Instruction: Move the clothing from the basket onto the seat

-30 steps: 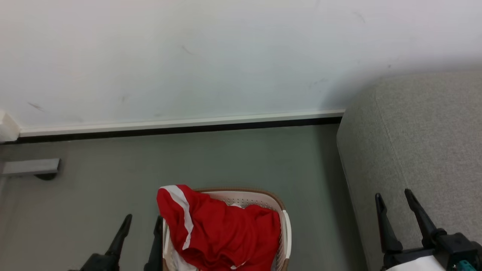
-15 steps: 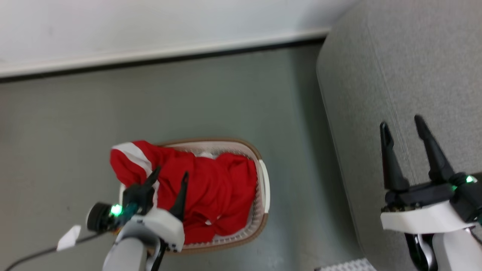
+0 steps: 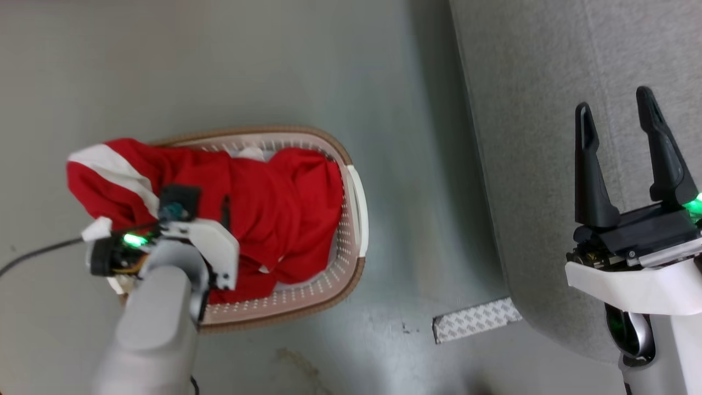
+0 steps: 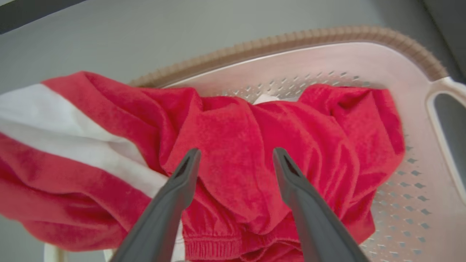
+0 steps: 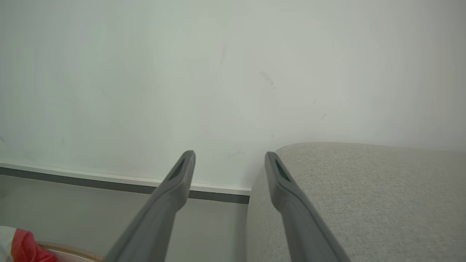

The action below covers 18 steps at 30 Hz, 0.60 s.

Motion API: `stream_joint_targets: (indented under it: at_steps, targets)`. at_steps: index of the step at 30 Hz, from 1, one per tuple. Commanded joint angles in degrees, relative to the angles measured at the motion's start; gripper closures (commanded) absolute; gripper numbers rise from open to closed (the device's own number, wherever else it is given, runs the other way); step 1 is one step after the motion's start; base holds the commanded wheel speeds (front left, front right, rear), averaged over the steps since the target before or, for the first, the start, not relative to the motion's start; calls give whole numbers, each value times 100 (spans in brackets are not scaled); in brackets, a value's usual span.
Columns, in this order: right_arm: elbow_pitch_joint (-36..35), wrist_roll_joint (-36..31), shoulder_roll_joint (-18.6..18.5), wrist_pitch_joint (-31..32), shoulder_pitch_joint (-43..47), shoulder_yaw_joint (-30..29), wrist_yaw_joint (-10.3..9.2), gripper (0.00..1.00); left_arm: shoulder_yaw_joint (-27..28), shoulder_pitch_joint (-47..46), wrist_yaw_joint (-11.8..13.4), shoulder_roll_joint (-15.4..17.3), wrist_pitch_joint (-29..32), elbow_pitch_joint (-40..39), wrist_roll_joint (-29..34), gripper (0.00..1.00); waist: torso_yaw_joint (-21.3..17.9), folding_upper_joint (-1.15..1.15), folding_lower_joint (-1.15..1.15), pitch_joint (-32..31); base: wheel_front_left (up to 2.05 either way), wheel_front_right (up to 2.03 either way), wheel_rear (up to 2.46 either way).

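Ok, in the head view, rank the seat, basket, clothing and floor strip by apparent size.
1. seat: largest, though cropped.
2. basket and clothing: too alike to rank; clothing spills over the rim.
3. floor strip: smallest.

Grey forearms (image 3: pixel 153 323) carry white wrist shells (image 3: pixel 630 285), green lights (image 3: pixel 131 239), a black cable (image 3: pixel 33 258) and dark tapered fingers (image 3: pixel 589 175).

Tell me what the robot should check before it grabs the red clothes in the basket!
1. Open left end effector: ok, jaws wide apart.
2. Aim at the clothing: ok, it points at the red folds in the basket.
3. Its fingertips touching the clothing: cannot tell.
4. Grip on the clothing: not ok, nothing held yet.
5. Clear right end effector: ok, open by the seat, apart from the basket.
6. Room on the seat: ok, the part in view is bare.
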Motion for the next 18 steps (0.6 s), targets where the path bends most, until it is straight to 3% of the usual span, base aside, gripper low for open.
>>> stream_joint_targets:
  at_steps: [1, 5, 12, 18]
  targets:
    - [-59, -19, -8, 2, -111, 6, -12, 0, 27, -136, 74, 64, 12, 72, 40, 0, -65, 0, -2, 227, 0, 0, 0]
    - [-183, -3, -7, 2, -166, 70, -12, 0, 5, -426, 258, 209, 16, 327, 123, 0, -46, 0, -2, 348, 0, 0, 0]
    - [-270, 52, 20, 3, -179, 134, -12, 0, -133, -840, 369, 293, -44, 498, 201, 0, 8, 0, -2, 445, 0, 0, 0]
    - [-284, 145, 69, 2, -240, 238, -12, 0, -225, -1047, 287, 421, 207, 716, 225, 0, -48, 0, -2, 572, 0, 0, 0]
